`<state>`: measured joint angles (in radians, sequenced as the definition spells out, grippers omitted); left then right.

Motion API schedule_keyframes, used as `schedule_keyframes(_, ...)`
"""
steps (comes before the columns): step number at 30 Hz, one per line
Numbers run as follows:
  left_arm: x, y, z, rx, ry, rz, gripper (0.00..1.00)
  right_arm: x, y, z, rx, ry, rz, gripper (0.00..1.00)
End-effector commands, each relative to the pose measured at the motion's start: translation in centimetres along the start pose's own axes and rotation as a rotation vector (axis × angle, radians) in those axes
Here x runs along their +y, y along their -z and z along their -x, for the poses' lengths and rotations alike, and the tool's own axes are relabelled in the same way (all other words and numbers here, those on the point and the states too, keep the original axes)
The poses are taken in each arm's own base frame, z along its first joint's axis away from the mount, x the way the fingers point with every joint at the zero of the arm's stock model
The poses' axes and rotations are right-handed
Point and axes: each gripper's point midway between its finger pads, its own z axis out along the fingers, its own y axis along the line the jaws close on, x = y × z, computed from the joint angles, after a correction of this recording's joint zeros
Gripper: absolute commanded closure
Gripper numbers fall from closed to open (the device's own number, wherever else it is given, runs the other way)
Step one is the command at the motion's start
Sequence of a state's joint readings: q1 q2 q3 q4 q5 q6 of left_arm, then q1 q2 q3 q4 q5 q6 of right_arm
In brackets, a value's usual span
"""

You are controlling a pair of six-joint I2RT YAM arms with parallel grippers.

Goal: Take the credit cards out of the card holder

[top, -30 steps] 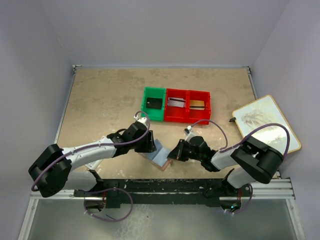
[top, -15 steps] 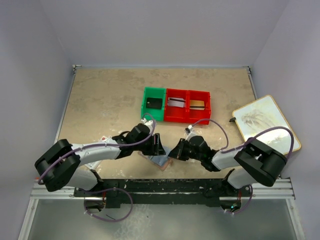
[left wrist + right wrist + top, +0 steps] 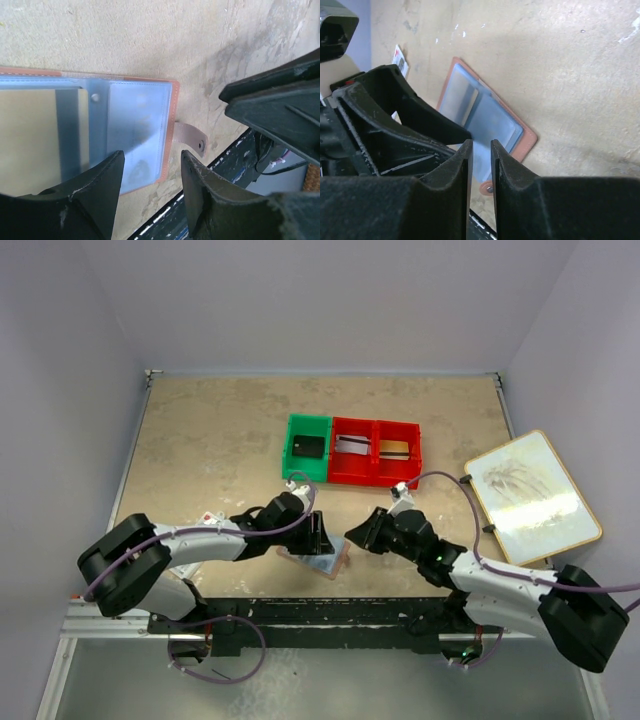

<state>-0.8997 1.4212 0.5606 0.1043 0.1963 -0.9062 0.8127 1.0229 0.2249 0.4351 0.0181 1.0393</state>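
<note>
The card holder lies open and flat near the table's front edge, its blue-grey lining up, brown rim and snap strap showing. A pale beige patch fills one pocket; I cannot tell whether it is a credit card. My left gripper hovers open over the holder's strap-side corner with nothing between its fingers; from above it sits at the holder's far edge. My right gripper is just right of the holder, jaws a narrow gap apart and empty; from above it is clear of the holder.
A green bin and two red bins stand mid-table, each with a card inside. A white packet with a red mark lies under the left arm. A framed board rests at the right edge.
My right gripper has parted slightly and risen clear of the card holder. The left gripper has slid right over the holder, which now lies flat.
</note>
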Motion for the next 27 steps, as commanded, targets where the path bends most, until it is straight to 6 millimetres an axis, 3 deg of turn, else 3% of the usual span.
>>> schedule_keyframes(1,-0.7,0.6,2.0,-0.088,-0.018,0.014,0.52,1.2,0.2,0.2,-0.006,0.03,0.058,0.75)
schedule_keyframes(7,-0.1,3.6,4.7,-0.235,-0.044,0.104,0.49,3.0,-0.3,-1.2,0.078,0.057,0.168,0.66)
schedule_keyframes(12,3.5,5.3,5.8,-0.306,-0.067,0.303,0.39,3.3,-1.5,-1.7,0.116,0.088,0.174,0.66)
schedule_keyframes(16,5.7,4.8,5.2,-0.266,-0.09,0.411,0.37,2.8,-2.1,-2.7,0.159,0.079,0.168,0.66)
schedule_keyframes(21,6.4,3.4,4.2,-0.209,-0.103,0.42,0.41,2.5,-2.1,-3.0,0.171,0.077,0.161,0.66)
schedule_keyframes(27,7.1,3.1,3.2,-0.18,-0.1,0.422,0.49,2.2,-2.5,-3.6,0.207,0.079,0.143,0.66)
